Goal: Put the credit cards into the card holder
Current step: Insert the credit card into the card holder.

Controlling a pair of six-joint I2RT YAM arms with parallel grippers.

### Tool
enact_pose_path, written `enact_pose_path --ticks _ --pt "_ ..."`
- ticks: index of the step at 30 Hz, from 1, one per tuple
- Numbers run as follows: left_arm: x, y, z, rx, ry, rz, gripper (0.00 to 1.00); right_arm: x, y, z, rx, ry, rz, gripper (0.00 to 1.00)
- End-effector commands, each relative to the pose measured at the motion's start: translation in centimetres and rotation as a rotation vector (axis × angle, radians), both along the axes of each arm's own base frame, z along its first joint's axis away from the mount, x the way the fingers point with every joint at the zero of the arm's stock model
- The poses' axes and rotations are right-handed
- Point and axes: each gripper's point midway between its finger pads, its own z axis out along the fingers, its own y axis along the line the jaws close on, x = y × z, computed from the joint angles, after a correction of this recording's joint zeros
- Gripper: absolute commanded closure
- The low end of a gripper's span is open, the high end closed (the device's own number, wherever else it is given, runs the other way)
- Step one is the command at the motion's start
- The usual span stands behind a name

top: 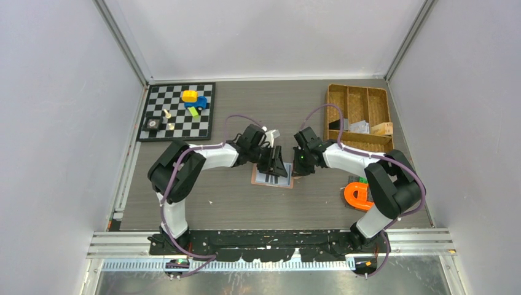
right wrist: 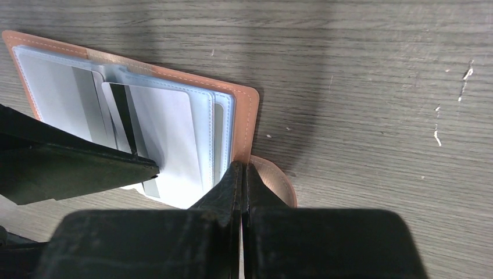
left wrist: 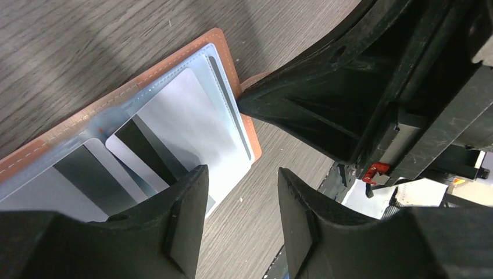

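The right jaws are pressed together, their tips down at the edge of the open card holder (right wrist: 249,119), beside its snap tab (right wrist: 278,181). The left jaws stand apart and empty, one tip over a pale, black-striped credit card (right wrist: 168,136) at the clear sleeves. The holder lies flat mid-surface (right wrist: 378,87), between both arms.

The card holder (right wrist: 247,110) is seen lying open on the wood-grain table (right wrist: 378,87), its clear sleeves turned upward. Pale credit cards (right wrist: 168,133), one crossed by a black stripe, are shown among the sleeves. The right gripper (right wrist: 242,171) is pressed closed with no gap, its tips set at the holder's pink edge beside the rounded tab (right wrist: 279,183). A black finger (right wrist: 81,168) is laid over the cards from the left.
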Motion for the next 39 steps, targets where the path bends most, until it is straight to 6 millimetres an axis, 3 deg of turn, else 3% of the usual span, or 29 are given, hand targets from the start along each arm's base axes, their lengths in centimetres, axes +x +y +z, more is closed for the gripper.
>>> enact_pose_path --ticks 1,6,9,13,22,27,33,39 --pt "1.1 -1.4 2.8 -0.087 -0.075 -0.008 0.51 -1.1 -2.2 -2.0 -0.116 0.025 -0.045 0.99" --pt "1.4 0.0 5.5 -0.058 -0.179 0.003 0.44 -0.9 -2.2 0.0 -0.101 -0.002 -0.051 0.85" --pt "1.6 1.9 5.6 -0.003 -0.181 0.045 0.39 -0.8 -2.1 1.5 -0.078 -0.029 -0.058 0.75" --pt "1.8 3.3 4.6 0.033 -0.131 0.077 0.38 -0.9 -1.8 2.6 -0.052 -0.044 -0.058 0.7" --pt "2.1 2.8 1.6 0.059 -0.046 0.105 0.38 -1.1 -2.4 2.3 -0.07 -0.049 -0.078 0.59" --pt "2.3 3.1 0.3 0.089 -0.028 0.117 0.38 -0.9 -3.2 3.2 -0.092 -0.079 -0.104 0.49" --pt "2.4 3.4 -0.3 0.115 -0.027 0.127 0.37 -0.7 -4.1 4.0 -0.118 -0.11 -0.133 0.46" --pt "2.2 3.1 -0.8 0.106 -0.012 0.119 0.37 -0.6 -4.3 3.4 -0.138 -0.104 -0.14 0.46"
